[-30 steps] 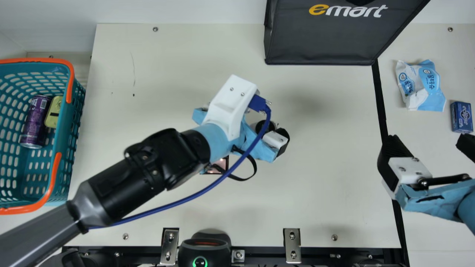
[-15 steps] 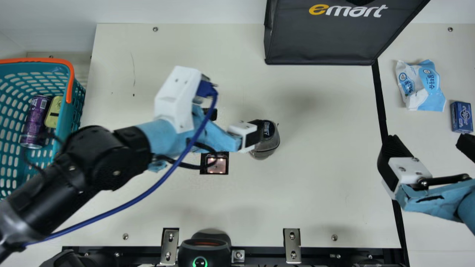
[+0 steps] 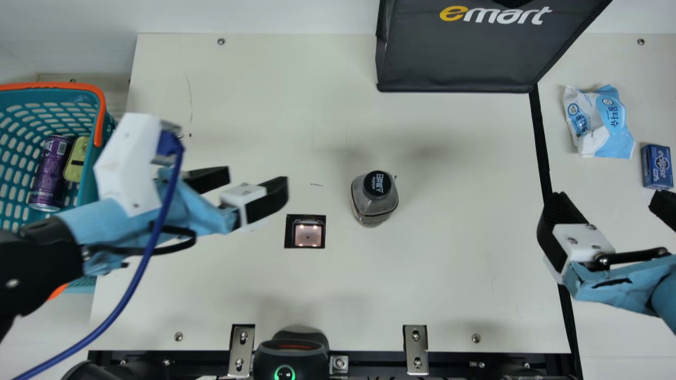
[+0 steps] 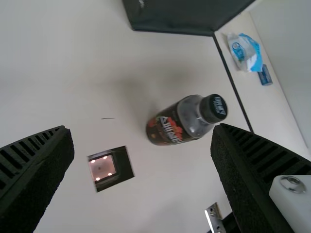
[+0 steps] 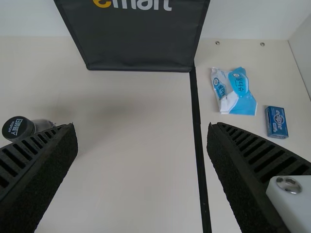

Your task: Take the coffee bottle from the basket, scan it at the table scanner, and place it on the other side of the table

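Coffee bottle (image 3: 373,203) stands upright between left pincer (image 3: 257,180), spread and empty, and right pincer (image 3: 607,199), likewise, presumably so the latter can carry it across the black line (image 3: 541,140).

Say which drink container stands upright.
The coffee bottle: cap up, on the table, beside the table scanner. The purple can lies on its side in the basket.

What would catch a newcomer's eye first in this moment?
Probably the coffee bottle, standing upright mid-table beside the square scanner window. Next, the big black bag at the main view's top edge, and the teal basket with orange handles at its left, partly behind the left arm.
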Motion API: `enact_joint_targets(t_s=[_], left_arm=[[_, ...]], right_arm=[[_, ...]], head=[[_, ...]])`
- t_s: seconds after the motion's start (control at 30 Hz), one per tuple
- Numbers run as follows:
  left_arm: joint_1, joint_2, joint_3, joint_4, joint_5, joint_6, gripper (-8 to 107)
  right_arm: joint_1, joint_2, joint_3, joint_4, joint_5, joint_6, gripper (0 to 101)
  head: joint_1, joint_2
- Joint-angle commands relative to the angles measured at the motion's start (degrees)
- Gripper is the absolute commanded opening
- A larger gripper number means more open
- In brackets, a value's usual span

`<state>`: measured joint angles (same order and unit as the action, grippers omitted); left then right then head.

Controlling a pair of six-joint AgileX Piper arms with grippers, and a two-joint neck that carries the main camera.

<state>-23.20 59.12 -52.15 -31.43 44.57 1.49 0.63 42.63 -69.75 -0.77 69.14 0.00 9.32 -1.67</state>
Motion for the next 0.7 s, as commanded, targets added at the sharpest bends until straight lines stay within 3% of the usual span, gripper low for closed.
enact_joint_targets(t_s=[0.0, 0.2, 0.63, 0.67], left_arm=[[4.7, -3.4, 0.4, 0.5, 2.1, 1.1, 90], [13.0, -9.1, 0.5, 4.2, 7.1, 2.7, 90], [21.6, -16.0, -5.8, 24.6, 12.8, 0.6, 90], [21.3, -15.9, -5.1, 20.3, 12.5, 0.8, 90]], right_arm=[[0.0, 0.0, 0.0, 0.0, 0.0, 0.0, 95], [0.0, 0.0, 0.0, 0.0, 0.0, 0.0, 95], [0.0, 0.0, 0.0, 0.0, 0.0, 0.0, 95], [0.0, 0.0, 0.0, 0.0, 0.0, 0.0, 95]], head=[[-1.4, 0.1], [-1.4, 0.1], [-1.4, 0.1], [-1.4, 0.1]])
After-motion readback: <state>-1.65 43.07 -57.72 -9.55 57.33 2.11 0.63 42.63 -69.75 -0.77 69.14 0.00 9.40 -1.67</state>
